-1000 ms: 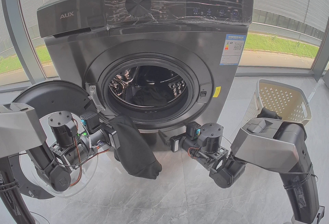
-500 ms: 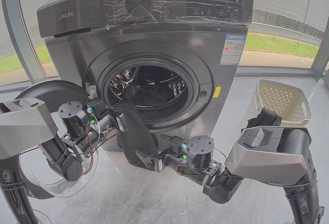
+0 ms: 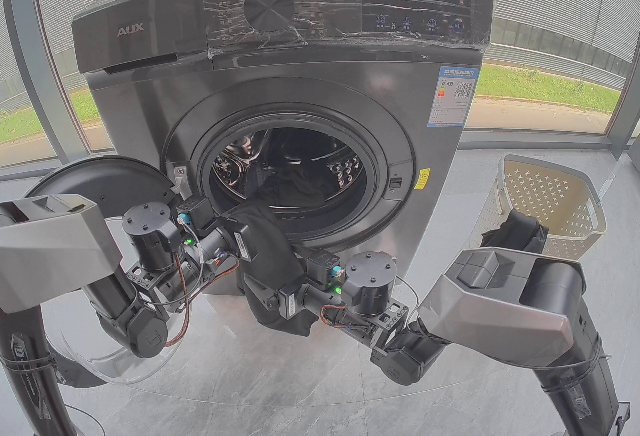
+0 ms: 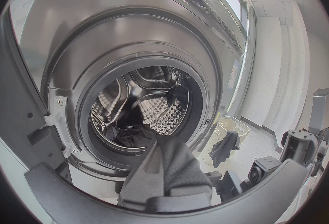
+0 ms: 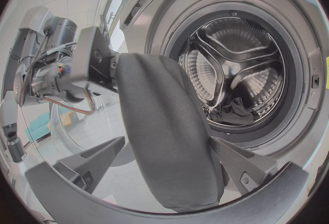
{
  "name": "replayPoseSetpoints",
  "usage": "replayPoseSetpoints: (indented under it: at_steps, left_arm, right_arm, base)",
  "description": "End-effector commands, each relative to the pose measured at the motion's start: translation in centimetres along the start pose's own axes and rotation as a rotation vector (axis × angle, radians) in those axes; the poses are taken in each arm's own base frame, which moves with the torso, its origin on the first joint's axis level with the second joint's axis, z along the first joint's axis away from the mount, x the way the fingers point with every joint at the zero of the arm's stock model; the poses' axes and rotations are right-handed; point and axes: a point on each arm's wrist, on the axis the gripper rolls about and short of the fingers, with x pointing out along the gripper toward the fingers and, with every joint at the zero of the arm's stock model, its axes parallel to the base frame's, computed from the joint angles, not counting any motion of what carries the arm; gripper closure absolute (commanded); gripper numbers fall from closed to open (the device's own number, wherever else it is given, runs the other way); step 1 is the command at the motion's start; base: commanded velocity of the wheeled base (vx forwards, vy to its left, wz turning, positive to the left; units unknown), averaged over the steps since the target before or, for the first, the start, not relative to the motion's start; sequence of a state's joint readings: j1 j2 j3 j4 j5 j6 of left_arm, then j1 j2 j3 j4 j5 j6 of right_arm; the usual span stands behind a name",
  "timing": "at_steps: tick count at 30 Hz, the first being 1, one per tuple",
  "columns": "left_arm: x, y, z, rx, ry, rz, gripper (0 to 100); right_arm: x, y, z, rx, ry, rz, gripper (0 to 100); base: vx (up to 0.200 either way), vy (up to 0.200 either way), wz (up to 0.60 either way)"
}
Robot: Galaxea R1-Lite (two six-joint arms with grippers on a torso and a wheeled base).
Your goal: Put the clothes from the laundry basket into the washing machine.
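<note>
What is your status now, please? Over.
Left gripper shut on black garment at the drum rim. Right gripper open, astride its hanging part. Door open, nothing blocks the drum.

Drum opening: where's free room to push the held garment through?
Free: upper and middle drum, between door seal and dark clothes at its bottom. Crowded: at the lower rim, garment held by left end effector, straddled by right end effector.

Legend, as counted from my remote station:

- One front-loading washing machine (image 3: pixel 427 191), with one round door (image 3: pixel 100 185) and one control dial (image 3: pixel 269 7).
- One laundry basket (image 3: pixel 557 194).
- Two pincers: left pincer (image 3: pixel 245 243) and right pincer (image 3: pixel 263 297).
- Three pieces of dark clothing:
  - held garment (image 3: pixel 273 261), pinched in the left pincer
  - drum garment (image 3: pixel 293 187), beyond that pincer
  - basket garment (image 3: pixel 517 231), well to the right of the right pincer
</note>
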State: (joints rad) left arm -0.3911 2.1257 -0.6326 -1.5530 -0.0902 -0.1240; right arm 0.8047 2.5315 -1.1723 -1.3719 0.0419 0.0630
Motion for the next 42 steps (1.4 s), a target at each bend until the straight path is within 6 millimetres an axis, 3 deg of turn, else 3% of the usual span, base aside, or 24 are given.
replayPoseSetpoints:
  at_steps: [1, 9, 13, 21, 29, 37, 38, 42]
  left_arm:
    - [-0.3, -0.3, -0.3, -0.002, 0.014, -0.003, 100]
    - [-0.3, -0.5, -0.3, -0.001, 0.016, -0.009, 100]
    - [-0.4, -0.5, -0.4, -0.003, 0.019, -0.007, 100]
    - [-0.5, -0.4, -0.3, -0.002, 0.019, -0.006, 100]
    - [-0.6, -0.1, -0.3, -0.002, 0.021, 0.004, 100]
    - [-0.6, -0.4, -0.3, -0.002, 0.020, -0.004, 100]
    - [-0.6, -0.4, -0.3, -0.003, 0.022, -0.004, 100]
    - [-0.8, -0.4, -0.2, -0.004, 0.021, -0.006, 100]
  right_arm:
    - [0.7, 0.1, -1.4, 0.000, 0.010, 0.004, 0]
    - [1.1, -0.4, -1.8, -0.001, 0.012, -0.016, 0]
    - [1.5, -2.4, -1.9, -0.030, -0.002, -0.089, 0]
    - [1.3, -4.4, -1.7, -0.032, -0.005, -0.152, 0]
    - [0.8, -4.6, -1.9, -0.026, 0.011, -0.182, 0]
    - [0.5, -3.6, -3.1, -0.027, 0.039, -0.158, 0]
    - [0.5, -3.6, -3.1, -0.029, 0.036, -0.158, 100]
    - [0.6, -3.7, -2.8, -0.027, 0.025, -0.155, 100]
  base:
    - [0.000, 0.000, 0.00]
    - [0.000, 0.000, 0.00]
    - [0.000, 0.000, 0.00]
    - [0.000, 0.000, 0.00]
    - [0.000, 0.000, 0.00]
    - [0.000, 0.000, 0.00]
    - [0.000, 0.000, 0.00]
    - [0.000, 0.000, 0.00]
